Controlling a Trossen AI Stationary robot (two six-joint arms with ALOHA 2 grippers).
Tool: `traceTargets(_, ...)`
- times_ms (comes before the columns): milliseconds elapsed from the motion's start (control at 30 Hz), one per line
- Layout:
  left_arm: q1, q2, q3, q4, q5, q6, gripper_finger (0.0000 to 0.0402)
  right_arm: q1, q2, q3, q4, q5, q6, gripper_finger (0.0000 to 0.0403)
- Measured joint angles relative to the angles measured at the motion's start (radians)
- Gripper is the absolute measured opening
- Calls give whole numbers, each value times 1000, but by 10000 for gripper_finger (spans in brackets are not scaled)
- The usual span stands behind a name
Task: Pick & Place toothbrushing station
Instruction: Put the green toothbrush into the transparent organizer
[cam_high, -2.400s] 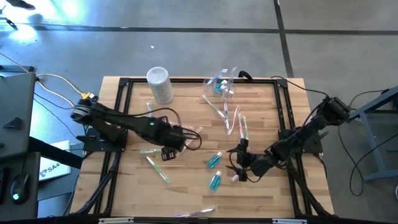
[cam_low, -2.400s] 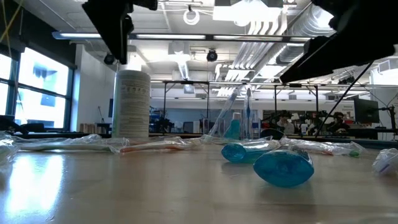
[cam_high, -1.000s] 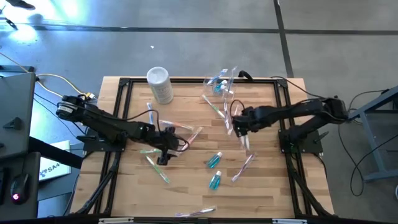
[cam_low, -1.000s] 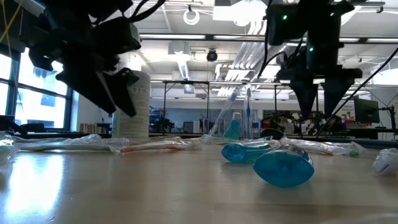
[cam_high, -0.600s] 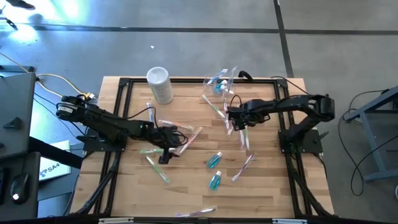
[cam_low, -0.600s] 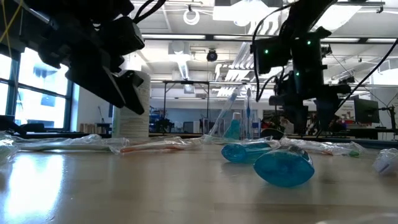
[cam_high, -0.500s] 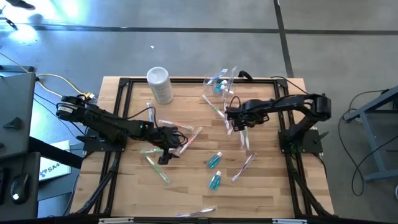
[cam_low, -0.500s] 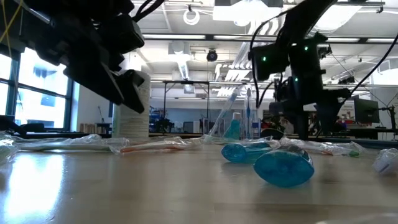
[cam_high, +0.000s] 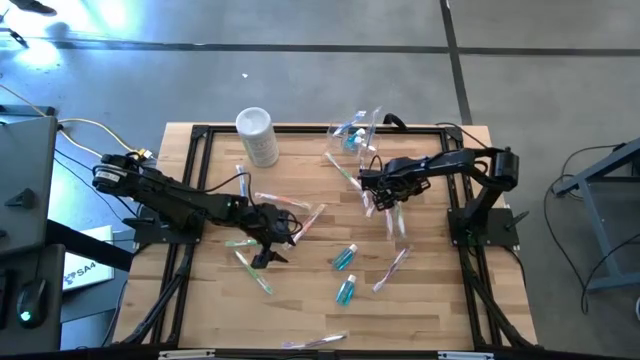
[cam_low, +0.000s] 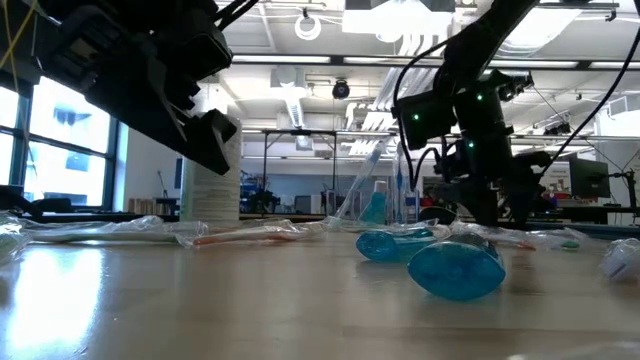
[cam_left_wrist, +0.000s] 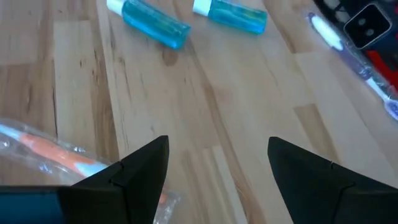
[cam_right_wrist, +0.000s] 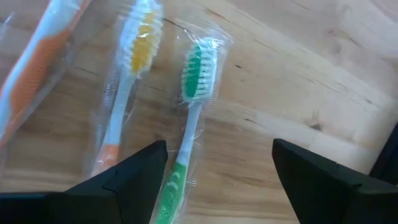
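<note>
Green-handled wrapped toothbrush (cam_right_wrist: 189, 134) lies between the right gripper's (cam_right_wrist: 219, 168) spread jaws: lower squarely, then close. Left gripper (cam_left_wrist: 217, 163) waits, open.

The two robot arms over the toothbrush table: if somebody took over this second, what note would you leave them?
Left gripper: open, empty, over the table's left-middle near wrapped toothbrushes.
Right gripper: open, empty, above the wrapped green toothbrush and the yellow one.
The toothbrushing station, a clear box, stands at the far edge with a few items already in it.
Two blue bottles and several wrapped brushes lie loose on the table.
Done: nothing in hand. Left: probably pick the green brush next, then the rest.
</note>
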Motion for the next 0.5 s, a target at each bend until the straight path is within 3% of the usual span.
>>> traceTargets(167, 0, 5, 0, 1, 2, 0, 269, 0, 2, -1, 20, -16, -43, 223)
traceTargets(433, 0, 54, 1, 14, 51, -107, 269, 0, 8, -4, 32, 3, -145, 25)
traceTargets(500, 0, 78, 1, 13, 50, -142, 269, 2, 9, -6, 26, 37, -157, 12)
